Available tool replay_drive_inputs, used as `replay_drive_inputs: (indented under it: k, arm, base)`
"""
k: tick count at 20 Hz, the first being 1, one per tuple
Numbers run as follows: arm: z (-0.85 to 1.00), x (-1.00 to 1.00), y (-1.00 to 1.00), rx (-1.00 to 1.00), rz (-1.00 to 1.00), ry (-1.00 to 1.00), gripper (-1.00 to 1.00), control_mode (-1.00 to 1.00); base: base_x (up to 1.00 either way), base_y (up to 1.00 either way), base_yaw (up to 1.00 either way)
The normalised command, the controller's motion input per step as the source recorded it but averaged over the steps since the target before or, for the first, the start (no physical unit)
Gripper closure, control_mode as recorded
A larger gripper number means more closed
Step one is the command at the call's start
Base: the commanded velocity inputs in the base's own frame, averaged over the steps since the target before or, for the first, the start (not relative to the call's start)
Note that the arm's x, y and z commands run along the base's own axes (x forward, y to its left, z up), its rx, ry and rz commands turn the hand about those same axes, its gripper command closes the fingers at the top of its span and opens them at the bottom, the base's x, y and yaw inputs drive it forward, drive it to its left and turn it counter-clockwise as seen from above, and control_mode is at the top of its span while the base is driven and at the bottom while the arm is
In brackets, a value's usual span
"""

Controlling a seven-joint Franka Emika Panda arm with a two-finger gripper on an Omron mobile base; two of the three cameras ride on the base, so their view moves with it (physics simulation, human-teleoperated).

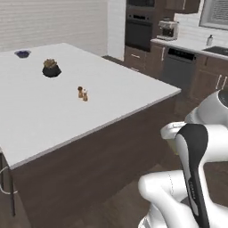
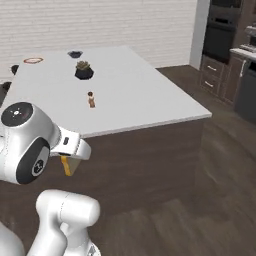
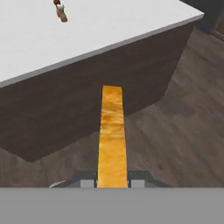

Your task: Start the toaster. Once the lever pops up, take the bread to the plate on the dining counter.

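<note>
The dining counter (image 2: 150, 95) is seen as a broad white top over dark brown sides, its near edge running across the hand view from nine o'clock up toward two o'clock, with bare wooden floor (image 3: 183, 131) open below it at four o'clock. The bread (image 3: 112, 135) is held edge-on between the narrowed fingers of the gripper (image 3: 112, 183), reaching up toward twelve o'clock in front of the counter's dark side; in the right base view its golden lower edge is glimpsed under the white wrist. The plate (image 2: 33, 60) is found at the far corner of the counter, at about eleven o'clock in the right base view, well apart from the bread. Between them on the white top a pair of small brown salt and pepper mills, a dark pot with a plant (image 2: 84, 70) and a small dark bowl (image 2: 75, 54) are set. The gripper's fingertips are largely cut off at the hand view's bottom. Dark cabinets and a wall oven (image 1: 139, 29) are seen beyond the counter.
</note>
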Motion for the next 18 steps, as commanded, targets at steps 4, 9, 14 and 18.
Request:
replay_drive_inputs:
  k: [4, 9, 14, 18]
  arm:
    - [0.00, 0.00, 0.00, 0.00, 0.00, 0.00, 1.00, 1.00]
    - [0.00, 0.00, 0.00, 0.00, 0.00, 0.00, 1.00, 1.00]
    - [0.00, 0.00, 0.00, 0.00, 0.00, 0.00, 1.00, 1.00]
    - [0.00, 0.00, 0.00, 0.00, 0.00, 0.00, 1.00, 1.00]
  base:
    - [-0.32, 0.37, 0.62]
    - [0.01, 0.97, 0.31]
    - [0.05, 1.00, 0.15]
    - [0.21, 1.00, 0.07]
